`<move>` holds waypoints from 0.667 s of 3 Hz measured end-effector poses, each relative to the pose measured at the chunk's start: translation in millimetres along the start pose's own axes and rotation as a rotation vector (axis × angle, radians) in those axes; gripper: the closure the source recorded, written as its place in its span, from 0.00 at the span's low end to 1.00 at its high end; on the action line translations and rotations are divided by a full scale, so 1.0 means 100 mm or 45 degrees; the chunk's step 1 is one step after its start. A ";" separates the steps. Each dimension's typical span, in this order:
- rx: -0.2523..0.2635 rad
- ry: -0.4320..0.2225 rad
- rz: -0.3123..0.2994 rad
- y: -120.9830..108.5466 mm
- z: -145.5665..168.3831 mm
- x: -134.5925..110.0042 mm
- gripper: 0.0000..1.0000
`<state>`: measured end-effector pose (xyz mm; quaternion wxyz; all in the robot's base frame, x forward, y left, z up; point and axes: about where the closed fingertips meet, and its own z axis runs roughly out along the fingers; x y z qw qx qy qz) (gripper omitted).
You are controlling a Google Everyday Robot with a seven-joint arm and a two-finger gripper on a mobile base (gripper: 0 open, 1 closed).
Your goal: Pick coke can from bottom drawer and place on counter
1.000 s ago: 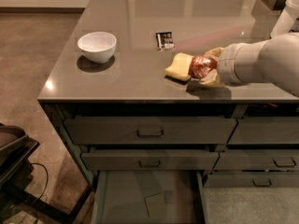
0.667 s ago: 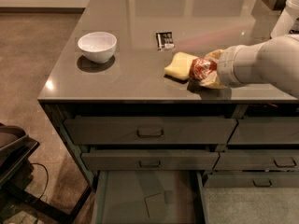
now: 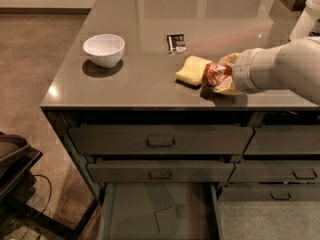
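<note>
The red coke can (image 3: 216, 73) lies on its side between the fingers of my gripper (image 3: 219, 74), just above the counter (image 3: 145, 54) near its front right part. The gripper is opening around the can. The white arm reaches in from the right. A yellow sponge (image 3: 191, 70) lies on the counter right beside the can, on its left. The bottom drawer (image 3: 135, 209) stands pulled open below, with a bare dark floor.
A white bowl (image 3: 103, 49) stands on the counter's left side. A small black packet (image 3: 176, 43) lies behind the sponge. Closed drawer fronts with loop handles (image 3: 161, 143) sit under the counter. A dark base part (image 3: 15, 164) shows at the lower left.
The gripper with the can has stayed almost in place over the counter; it has begun to open.
</note>
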<state>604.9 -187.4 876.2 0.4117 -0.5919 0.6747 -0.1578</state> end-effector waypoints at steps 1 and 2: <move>0.000 0.000 0.000 0.00 0.00 0.00 0.00; 0.000 0.000 0.000 0.00 0.00 0.00 0.00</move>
